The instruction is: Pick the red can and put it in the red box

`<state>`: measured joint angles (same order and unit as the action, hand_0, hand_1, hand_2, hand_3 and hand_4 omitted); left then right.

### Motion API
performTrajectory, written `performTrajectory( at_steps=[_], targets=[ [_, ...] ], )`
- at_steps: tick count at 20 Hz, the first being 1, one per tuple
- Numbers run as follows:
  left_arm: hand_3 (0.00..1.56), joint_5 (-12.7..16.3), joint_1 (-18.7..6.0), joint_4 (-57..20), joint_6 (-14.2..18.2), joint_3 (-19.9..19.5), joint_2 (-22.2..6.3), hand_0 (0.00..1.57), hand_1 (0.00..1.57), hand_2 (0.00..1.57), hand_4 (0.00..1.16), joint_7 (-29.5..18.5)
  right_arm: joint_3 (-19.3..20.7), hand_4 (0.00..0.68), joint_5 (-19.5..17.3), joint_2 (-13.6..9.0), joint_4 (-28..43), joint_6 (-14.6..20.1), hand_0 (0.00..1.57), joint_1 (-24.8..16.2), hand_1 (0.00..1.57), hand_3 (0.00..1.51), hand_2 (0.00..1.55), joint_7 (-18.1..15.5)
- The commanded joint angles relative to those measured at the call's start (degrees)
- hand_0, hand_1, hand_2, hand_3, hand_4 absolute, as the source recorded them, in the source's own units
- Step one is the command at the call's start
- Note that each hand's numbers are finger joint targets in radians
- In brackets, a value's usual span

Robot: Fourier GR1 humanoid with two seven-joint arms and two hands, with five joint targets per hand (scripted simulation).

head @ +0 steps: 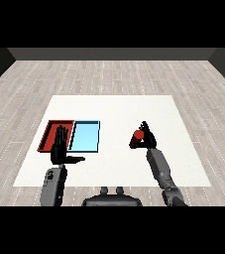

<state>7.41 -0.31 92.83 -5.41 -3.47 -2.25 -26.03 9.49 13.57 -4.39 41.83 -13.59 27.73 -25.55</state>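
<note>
light blue tray (85, 137) on white table (134, 106), grey wood-plank floor (109, 74) around, dark wall behind

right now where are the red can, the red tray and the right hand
red can (137, 137), head view, on its side wall
red tray (48, 134), head view, on its left wall
right hand (147, 134), head view, on fingers curled round the can

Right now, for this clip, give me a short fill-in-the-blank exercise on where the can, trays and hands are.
1. The right robot hand is curled round the small red cylindrical ____.
2. The flat red tray lies to the ____ of the flat light blue tray.
3. The left robot hand, fingers straight, overlaps the ____ tray.

Missing: can; left; red
</note>
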Motion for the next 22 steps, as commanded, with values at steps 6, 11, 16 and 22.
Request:
performTrajectory(
  at_steps=[6, 11, 16, 22],
  targets=[
    [0.00, -0.33, -1.35, 3.08, 2.56, 1.08, 1.19, 0.00, 0.00, 0.00, 0.00, 4.64, 0.10, 0.000, -0.21, -0.10, -6.43, -1.41, 0.00, 3.49, 0.00, 0.00, 0.00, -2.32],
    [0.00, 0.28, 1.43, -0.69, -0.49, 0.02, 0.63, 0.00, 0.00, 0.00, 0.00, -1.90, -1.96, 0.000, 0.10, 0.61, 2.32, 0.01, 0.00, -1.11, 0.00, 0.00, 0.00, 1.85],
    [0.00, -0.33, -0.01, 2.40, 1.87, 0.40, 1.05, 0.00, 0.00, 0.00, 0.00, 2.23, -1.83, 0.000, -1.05, 2.84, -2.91, 3.32, 0.00, 3.37, 0.00, 0.00, 0.00, -0.28],
    [0.00, -0.19, 0.93, 2.92, 0.44, 0.81, 0.70, 0.00, 0.00, 0.00, 0.00, 1.02, -1.64, 0.000, -2.50, 1.74, -8.93, 2.42, 0.00, 5.55, 0.00, 0.00, 0.00, -3.12]
  ],
)
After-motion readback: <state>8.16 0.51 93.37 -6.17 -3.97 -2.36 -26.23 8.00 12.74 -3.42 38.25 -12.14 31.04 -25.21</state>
